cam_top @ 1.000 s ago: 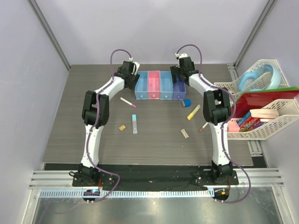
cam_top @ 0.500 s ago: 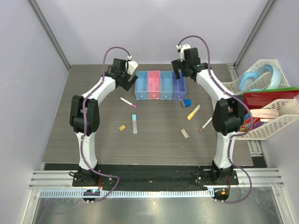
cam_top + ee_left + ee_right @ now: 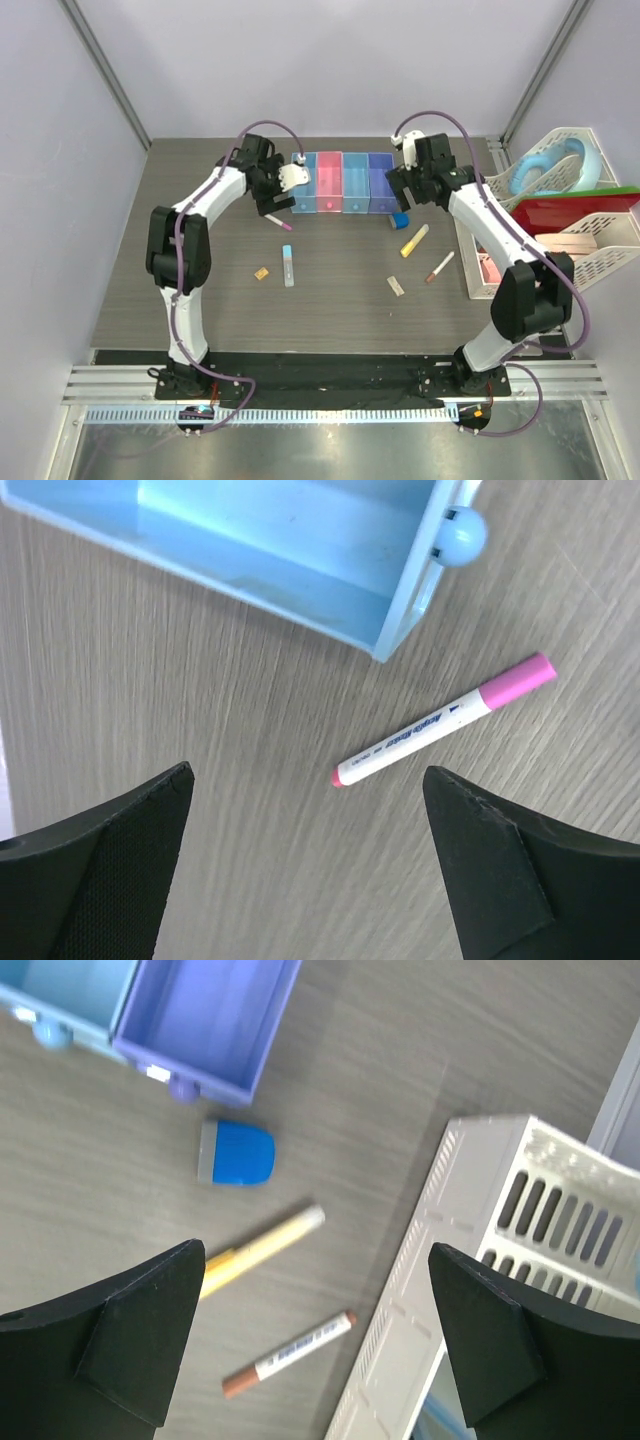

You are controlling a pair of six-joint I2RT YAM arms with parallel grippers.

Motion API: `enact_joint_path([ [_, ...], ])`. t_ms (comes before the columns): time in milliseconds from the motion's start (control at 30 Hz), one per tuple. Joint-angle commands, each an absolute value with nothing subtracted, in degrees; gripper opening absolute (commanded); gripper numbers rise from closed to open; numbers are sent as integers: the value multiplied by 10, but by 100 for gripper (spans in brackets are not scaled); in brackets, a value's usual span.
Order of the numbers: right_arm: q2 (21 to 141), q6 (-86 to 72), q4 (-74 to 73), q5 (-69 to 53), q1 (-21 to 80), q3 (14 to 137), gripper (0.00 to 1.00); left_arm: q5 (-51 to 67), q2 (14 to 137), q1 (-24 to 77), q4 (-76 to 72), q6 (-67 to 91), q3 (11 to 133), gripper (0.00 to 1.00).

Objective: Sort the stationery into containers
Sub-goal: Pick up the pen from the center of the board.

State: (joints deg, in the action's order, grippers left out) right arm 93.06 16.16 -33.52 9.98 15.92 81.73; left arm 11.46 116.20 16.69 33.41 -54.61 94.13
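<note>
Pink-capped white pen, smooth cylinder, lies on woodgrain table beneath left gripper, jaws apart (right gripper gaping too).

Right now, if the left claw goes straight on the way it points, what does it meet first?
Probably the pen: in the wrist view its white end lies right in the gap of the open left claw. Depth is unclear, so it could touch bare table just beside it instead.
</note>
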Motion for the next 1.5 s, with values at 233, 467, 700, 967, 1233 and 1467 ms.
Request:
enact_joint_path([
  [233,792,162,-348,123,160,753,100,153,1230,158,467,-745,986,92],
  [467,782,165,-355,119,160,759,99,146,1233,156,411,-744,925,83],
  [700,795,209,-358,102,160,732,99,147,1253,156,421,-733,931,37],
  [967,785,353,-374,99,158,680,100,143,1240,156,449,-717,911,0],
  [1233,774,511,-461,71,157,640,100,180,1180,156,529,-663,955,0],
  [1467,764,619,-452,96,157,573,100,237,1131,154,549,-560,1031,0],
])
